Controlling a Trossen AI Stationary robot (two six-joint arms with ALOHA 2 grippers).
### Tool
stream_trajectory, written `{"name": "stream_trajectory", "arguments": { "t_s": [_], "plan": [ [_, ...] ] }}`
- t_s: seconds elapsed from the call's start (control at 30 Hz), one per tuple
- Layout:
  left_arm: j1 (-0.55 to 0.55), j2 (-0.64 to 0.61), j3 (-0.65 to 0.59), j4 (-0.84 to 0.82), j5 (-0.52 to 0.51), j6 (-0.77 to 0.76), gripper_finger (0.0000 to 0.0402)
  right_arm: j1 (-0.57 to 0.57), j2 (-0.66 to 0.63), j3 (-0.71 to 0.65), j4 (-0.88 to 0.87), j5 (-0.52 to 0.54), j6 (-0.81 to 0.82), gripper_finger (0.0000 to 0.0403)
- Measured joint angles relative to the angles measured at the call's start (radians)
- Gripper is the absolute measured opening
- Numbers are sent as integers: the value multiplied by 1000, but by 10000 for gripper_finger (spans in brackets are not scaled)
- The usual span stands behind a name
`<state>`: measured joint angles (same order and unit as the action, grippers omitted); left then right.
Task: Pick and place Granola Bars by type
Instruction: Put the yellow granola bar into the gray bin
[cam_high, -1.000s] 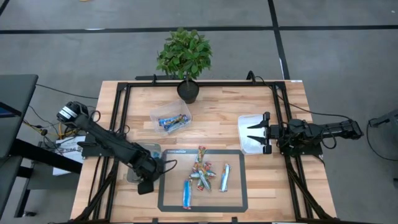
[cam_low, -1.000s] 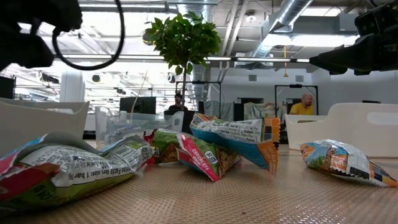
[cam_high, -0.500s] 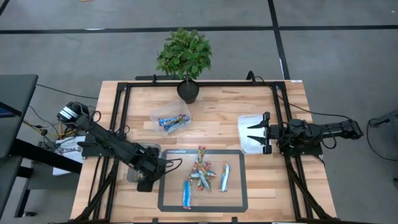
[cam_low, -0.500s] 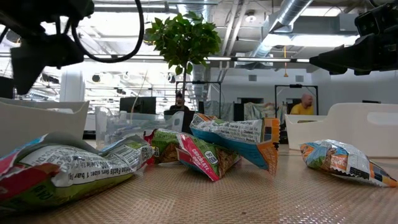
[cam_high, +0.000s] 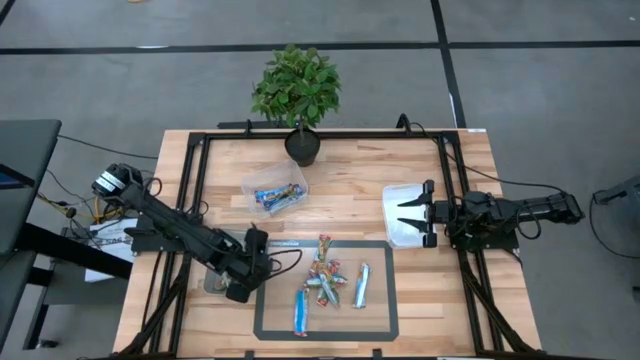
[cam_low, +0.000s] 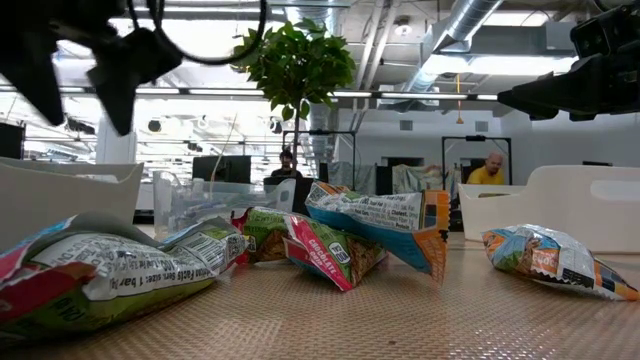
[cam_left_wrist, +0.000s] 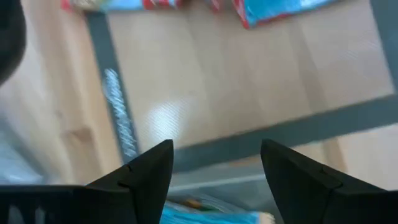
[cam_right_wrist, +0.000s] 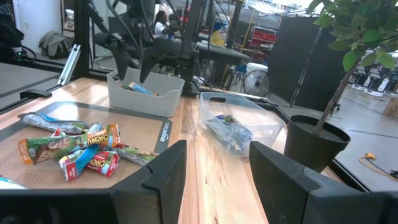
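overhead, the left gripper (cam_high: 258, 243) is seen at the left edge of the dark mat (cam_high: 380, 320), just beside the grey bin (cam_high: 212, 283) at the table's left front. its fingers (cam_left_wrist: 149, 171) are spread apart with nothing held between them, and the mat's border and bare wood are seen through the gap in the left wrist view. from table height the same gripper (cam_low: 75, 75) is seen raised above the surface, clear of the wrappers.

most of the granola bars (cam_high: 325, 280) are left loose on the mat: a jumbled cluster of green, red and blue wrappers near its middle, a blue bar (cam_high: 300, 310) toward the front and another blue bar (cam_high: 362, 285) to the right, each lying apart from the cluster. a few blue bars (cam_high: 278, 197) are contained in the clear bin (cam_high: 250, 184) behind the mat, near the potted plant (cam_high: 297, 95). some wrapped bars are also seen in the grey bin from the right wrist view.

the right gripper (cam_high: 405, 216) is held over the white bin (cam_high: 392, 192) at the table's right side, its fingers (cam_right_wrist: 165, 177) parted and empty.
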<state>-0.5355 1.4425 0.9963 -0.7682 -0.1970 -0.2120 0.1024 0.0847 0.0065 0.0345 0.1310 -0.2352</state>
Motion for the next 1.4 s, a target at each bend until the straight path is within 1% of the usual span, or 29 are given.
{"name": "stream_trajectory", "arguments": {
  "t_s": [0.13,0.2,0.27,0.43,0.5,0.67,0.73,0.97,1.03,1.2,1.3,1.4],
  "plan": [
    [2,0,12,33,-81,58,238,0,0,0,0,0,0,171],
    [6,16,13,72,-104,75,238,0,0,0,0,0,0,171],
    [8,39,13,121,-103,80,238,0,0,0,0,0,0,171],
    [20,134,13,304,-96,78,238,0,0,0,-1,0,0,171],
    [23,176,29,347,-97,78,238,0,0,0,0,0,0,171],
    [36,295,122,362,-104,60,238,0,0,0,-1,0,0,171],
    [38,343,172,366,-108,82,238,0,0,0,0,0,0,171],
    [57,475,320,326,-168,105,238,0,0,0,-1,0,0,171],
    [60,499,351,327,-182,139,238,0,0,0,-1,0,0,171],
    [62,556,412,304,-189,281,238,0,0,0,-1,0,0,171],
    [68,592,429,311,-175,373,238,0,0,0,-1,0,0,171],
    [76,614,436,312,-183,456,238,0,0,0,0,0,0,171]
  ]
}}
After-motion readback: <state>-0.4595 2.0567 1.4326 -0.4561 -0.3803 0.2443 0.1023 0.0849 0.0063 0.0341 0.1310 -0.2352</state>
